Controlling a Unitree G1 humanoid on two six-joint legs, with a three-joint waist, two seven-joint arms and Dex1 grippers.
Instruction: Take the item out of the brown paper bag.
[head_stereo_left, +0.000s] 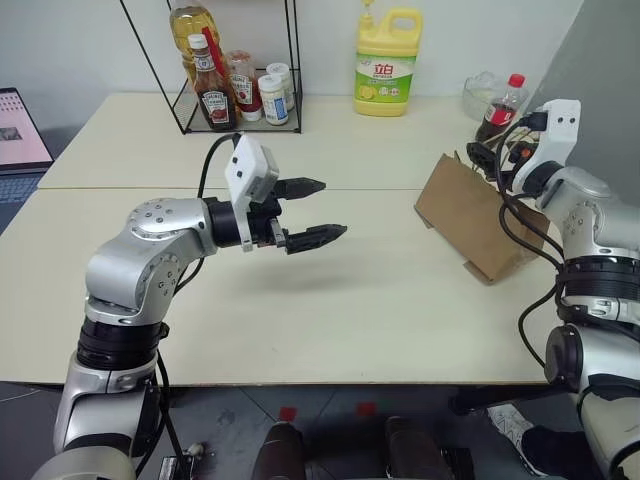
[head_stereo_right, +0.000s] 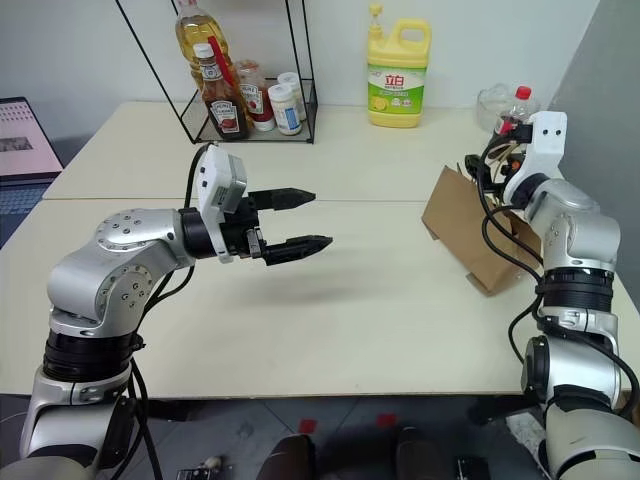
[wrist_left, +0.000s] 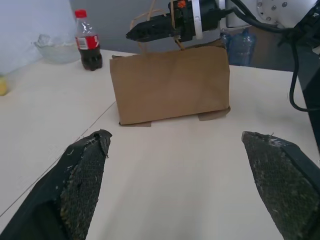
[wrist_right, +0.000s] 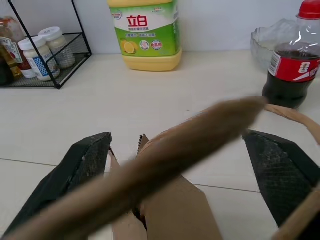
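Note:
The brown paper bag (head_stereo_left: 468, 215) stands at the right of the table, and its flat side (wrist_left: 170, 85) faces the left wrist view. My right gripper (wrist_right: 177, 137) is over the bag's open top, open, with a tan cord handle (wrist_right: 200, 130) crossing between its fingers. From the left wrist view the same gripper (wrist_left: 134, 33) shows above the bag's rim. My left gripper (head_stereo_left: 332, 208) hangs open and empty over the middle of the table, pointing toward the bag and well short of it. The item is hidden.
A yellow detergent jug (head_stereo_left: 387, 65) stands at the back. A cola bottle (head_stereo_left: 500, 110) and a glass bowl (head_stereo_left: 480, 92) sit behind the bag. A wire rack (head_stereo_left: 230, 80) with sauce bottles is at back left, and a laptop (head_stereo_left: 20, 130) is at far left.

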